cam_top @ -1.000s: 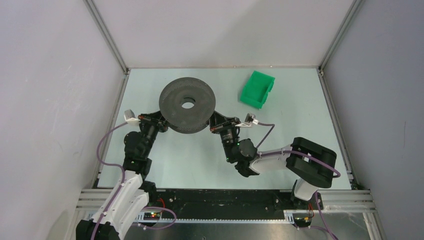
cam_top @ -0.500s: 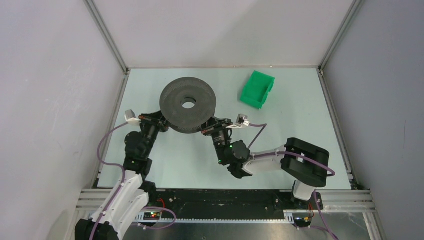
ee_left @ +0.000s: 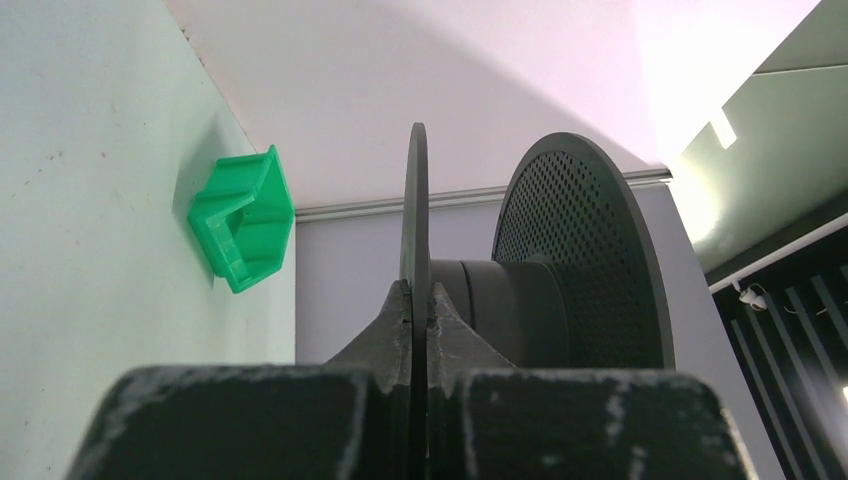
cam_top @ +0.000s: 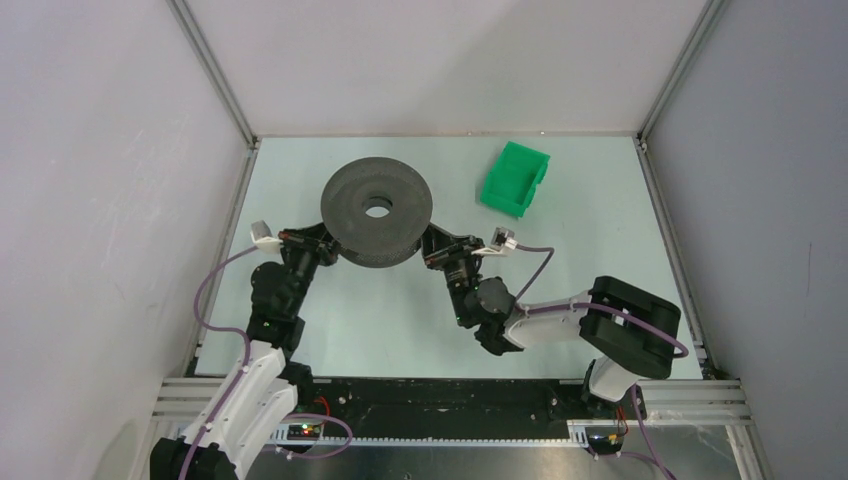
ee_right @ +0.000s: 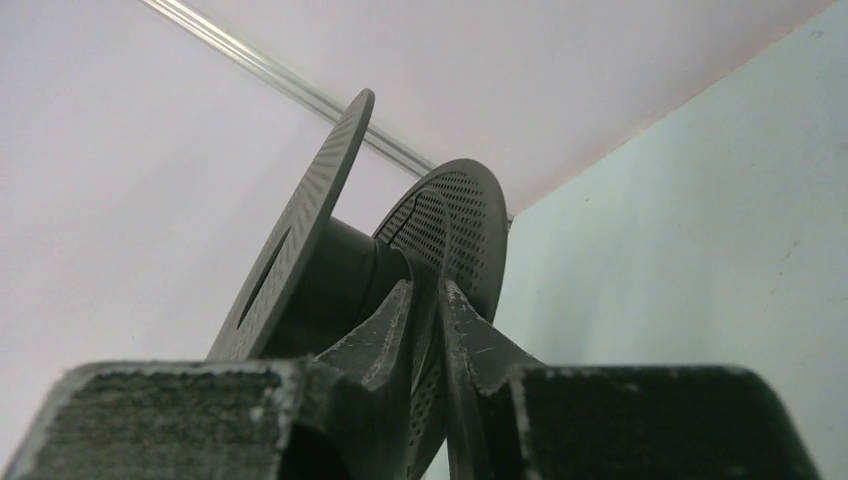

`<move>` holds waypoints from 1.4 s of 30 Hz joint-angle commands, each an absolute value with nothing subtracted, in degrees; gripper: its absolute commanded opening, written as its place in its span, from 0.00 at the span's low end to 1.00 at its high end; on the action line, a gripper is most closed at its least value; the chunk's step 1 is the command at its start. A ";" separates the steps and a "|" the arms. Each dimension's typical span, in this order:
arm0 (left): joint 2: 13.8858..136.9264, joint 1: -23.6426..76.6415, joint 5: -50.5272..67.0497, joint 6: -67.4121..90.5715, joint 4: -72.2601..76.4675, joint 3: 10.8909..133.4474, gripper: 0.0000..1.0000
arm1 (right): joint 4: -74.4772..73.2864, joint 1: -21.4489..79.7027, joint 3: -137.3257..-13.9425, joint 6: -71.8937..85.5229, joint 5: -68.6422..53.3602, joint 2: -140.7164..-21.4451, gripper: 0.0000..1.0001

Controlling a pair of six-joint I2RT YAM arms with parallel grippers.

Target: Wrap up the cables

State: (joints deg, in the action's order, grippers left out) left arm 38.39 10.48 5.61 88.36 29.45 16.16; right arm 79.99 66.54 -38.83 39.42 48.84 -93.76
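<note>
A wide black reel (cam_top: 350, 215) with a centre hole is held tilted above the table between both arms. My left gripper (cam_top: 325, 243) is shut on the rim of its thin flange (ee_left: 414, 200). My right gripper (cam_top: 428, 246) is opening at the rim of the perforated flange (ee_right: 465, 230) on the opposite side. A thin dark thread-like line (ee_right: 403, 217) curves over that flange near the hub; it may be the cable. No loose cable shows in the top view.
A green bin (cam_top: 515, 178) stands at the back right of the pale green table (cam_top: 600, 250) and also shows in the left wrist view (ee_left: 245, 220). White walls and metal frame rails enclose the table on three sides.
My right gripper swung left along the reel's rim half a second ago and has come back right. The reel shifted only slightly. The left arm has stayed put.
</note>
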 commanded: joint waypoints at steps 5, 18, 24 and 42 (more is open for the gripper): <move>38.24 11.29 7.09 92.70 39.59 19.51 0.00 | 81.20 66.34 -36.58 34.94 46.52 -91.18 0.21; 38.50 11.30 7.65 91.00 40.41 19.34 0.00 | 81.53 66.45 -33.33 32.57 43.51 -86.01 0.28; 38.82 11.31 8.33 89.61 41.07 18.93 0.00 | 82.04 65.19 -27.61 31.13 42.34 -79.93 0.30; 54.23 11.17 18.82 72.64 42.18 25.00 0.00 | 52.58 56.96 -12.89 22.01 36.77 -37.84 0.36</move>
